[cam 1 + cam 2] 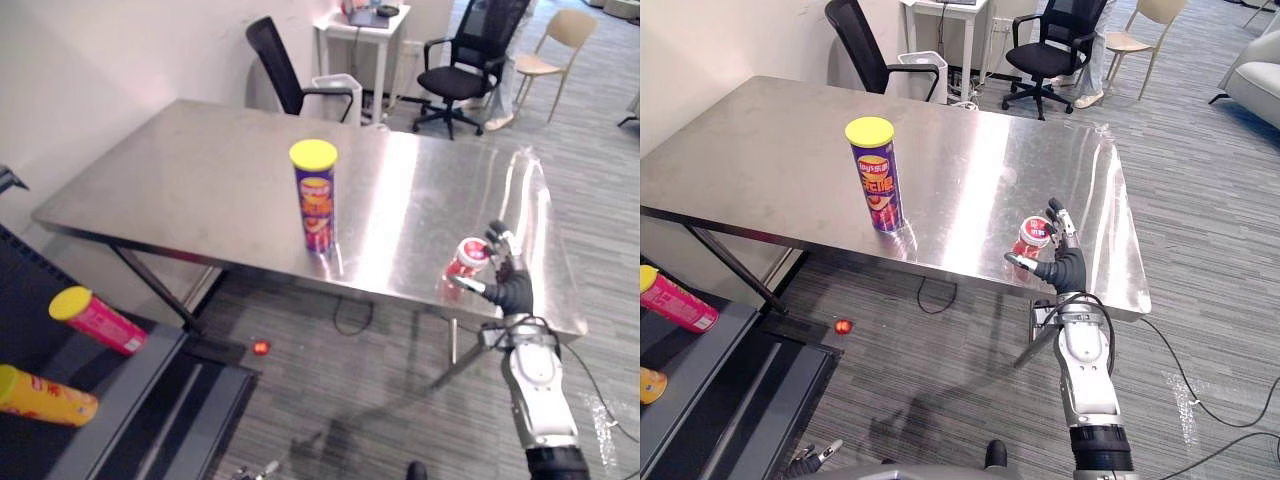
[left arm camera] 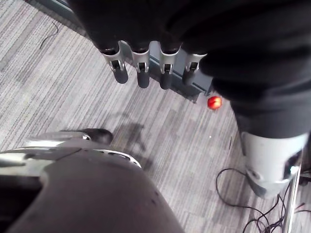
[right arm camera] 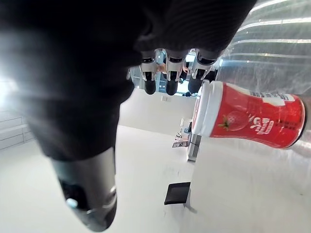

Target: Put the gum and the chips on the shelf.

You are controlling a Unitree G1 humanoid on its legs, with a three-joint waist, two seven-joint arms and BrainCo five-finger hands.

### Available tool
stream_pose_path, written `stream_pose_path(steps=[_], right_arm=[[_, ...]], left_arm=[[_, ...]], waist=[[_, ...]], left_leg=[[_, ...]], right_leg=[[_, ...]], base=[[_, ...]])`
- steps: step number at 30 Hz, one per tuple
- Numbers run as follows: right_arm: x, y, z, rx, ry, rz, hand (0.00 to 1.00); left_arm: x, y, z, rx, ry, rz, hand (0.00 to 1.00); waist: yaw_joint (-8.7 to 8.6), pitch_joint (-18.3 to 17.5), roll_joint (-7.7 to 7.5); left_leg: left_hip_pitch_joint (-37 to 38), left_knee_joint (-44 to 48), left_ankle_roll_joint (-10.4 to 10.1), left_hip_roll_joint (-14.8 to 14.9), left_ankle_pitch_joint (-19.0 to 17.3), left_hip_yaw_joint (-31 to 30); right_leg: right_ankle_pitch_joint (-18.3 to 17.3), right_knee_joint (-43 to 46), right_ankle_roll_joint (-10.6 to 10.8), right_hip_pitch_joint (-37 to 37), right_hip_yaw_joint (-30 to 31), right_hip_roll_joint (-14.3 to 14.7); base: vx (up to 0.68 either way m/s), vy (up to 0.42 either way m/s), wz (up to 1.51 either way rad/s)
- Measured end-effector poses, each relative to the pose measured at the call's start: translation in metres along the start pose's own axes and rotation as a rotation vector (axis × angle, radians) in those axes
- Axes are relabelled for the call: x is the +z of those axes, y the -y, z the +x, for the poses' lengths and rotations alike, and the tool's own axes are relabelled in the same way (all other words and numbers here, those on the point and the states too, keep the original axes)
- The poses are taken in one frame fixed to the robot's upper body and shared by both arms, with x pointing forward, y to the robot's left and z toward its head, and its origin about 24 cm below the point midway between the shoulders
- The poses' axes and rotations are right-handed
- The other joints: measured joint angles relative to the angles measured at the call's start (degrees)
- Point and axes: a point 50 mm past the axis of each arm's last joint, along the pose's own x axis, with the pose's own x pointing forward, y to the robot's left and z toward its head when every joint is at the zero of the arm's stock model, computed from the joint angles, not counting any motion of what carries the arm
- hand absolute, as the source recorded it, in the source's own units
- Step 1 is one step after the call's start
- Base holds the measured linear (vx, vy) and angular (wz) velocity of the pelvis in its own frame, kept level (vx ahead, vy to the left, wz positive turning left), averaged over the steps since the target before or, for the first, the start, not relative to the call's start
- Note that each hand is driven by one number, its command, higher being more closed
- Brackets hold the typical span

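Right eye view shows the right hand (image 1: 1066, 268) raised at the near edge of the steel table (image 1: 760, 150), fingers straight and spread, thumb held wide. The gum (image 1: 1031, 236), a red tub with a white lid, stands upright on the table in the gap between thumb and fingers. The hand is not closed on it, and whether any fingertip touches the tub is hard to tell from here. In the right wrist view the fingers (image 3: 168, 85) run straight beside the tub's lid. The chips (image 1: 877, 175), a purple can with a yellow lid, stand upright near the middle of the table, well apart from the gum. The left hand (image 2: 142, 76) hangs over the carpet with fingers straight, holding nothing. A small red ball (image 2: 214, 102) lies on the floor. On the dark shelf (image 1: 130, 395) to the left, a pink can (image 1: 98, 320) and an orange can (image 1: 45, 395) stand upright.
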Motion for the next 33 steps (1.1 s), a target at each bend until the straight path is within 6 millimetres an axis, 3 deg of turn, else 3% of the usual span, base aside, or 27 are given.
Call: stream_pose_path(steps=[11,21,26,33], right_arm=[[0.005,0.015,0.004,-0.131,0.023,0.001,0.0],[0.046,0.013,0.02,-0.132,0.225,0.028,0.0],[0.046,0.013,0.02,-0.136,0.225,0.027,0.0],[0.029,0.025,0.019,-0.209,0.15,0.013,0.0]], left_arm=[[0.001,0.001,0.0,0.007,0.002,-0.006,0.0],[0.002,0.001,0.0,0.01,0.006,0.003,0.0],[0.002,0.001,0.0,0.011,0.006,0.004,0.0],[0.002,0.001,0.0,0.011,0.006,0.004,0.0]], waist=[[0.47,-0.1,0.12],[0.46,-0.1,0.18],[0.5,-0.1,0.2],[0.76,-0.2,0.39]], left_leg=[[-0.5,0.3,0.0,0.0,0.0,-0.3],[-0.5,0.4,0.0,0.1,0.0,0.6],[-0.5,0.4,0.0,0.1,0.0,0.6],[-0.6,0.4,0.0,0.0,0.0,0.5]], right_leg=[[0.1,0.0,-0.1,-0.2,-0.2,0.0],[0.2,0.2,-0.3,-0.7,0.7,0.0],[0.2,0.2,-0.3,-0.7,0.6,0.0],[0.2,0.2,-0.3,-0.8,0.5,0.0]], base=[[-0.01,-0.009,0.01],[-0.02,-0.015,-0.04],[0.0,0.0,0.0],[0.0,0.0,0.0]])
